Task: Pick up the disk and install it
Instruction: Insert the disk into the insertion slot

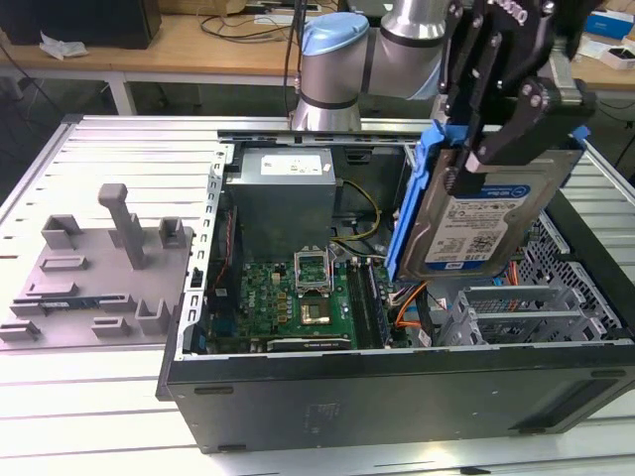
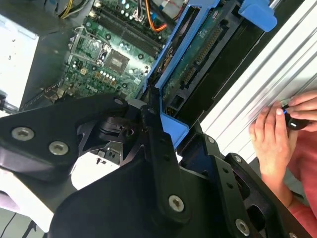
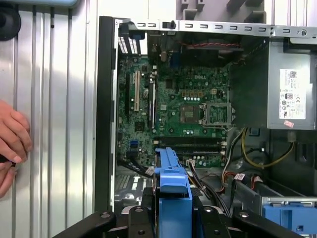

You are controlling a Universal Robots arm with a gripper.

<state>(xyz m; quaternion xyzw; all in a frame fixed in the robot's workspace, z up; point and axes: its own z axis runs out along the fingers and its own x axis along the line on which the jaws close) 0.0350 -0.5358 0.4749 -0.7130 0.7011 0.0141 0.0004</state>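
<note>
In the exterior view the disk, silver with a white-and-blue label and a blue carrier bracket, hangs tilted on edge over the right side of the open computer case. My black gripper is shut on its upper part, with one finger on each face. In the first wrist view the blue bracket's edge points down between the fingers, toward the motherboard. The second wrist view shows the disk's green circuit-board underside inside the blue bracket.
A metal drive cage sits in the case below the disk, and a grey power supply at the back. A grey fixture plate lies at the exterior view's left. A person's hands rest on the slatted table beside the case.
</note>
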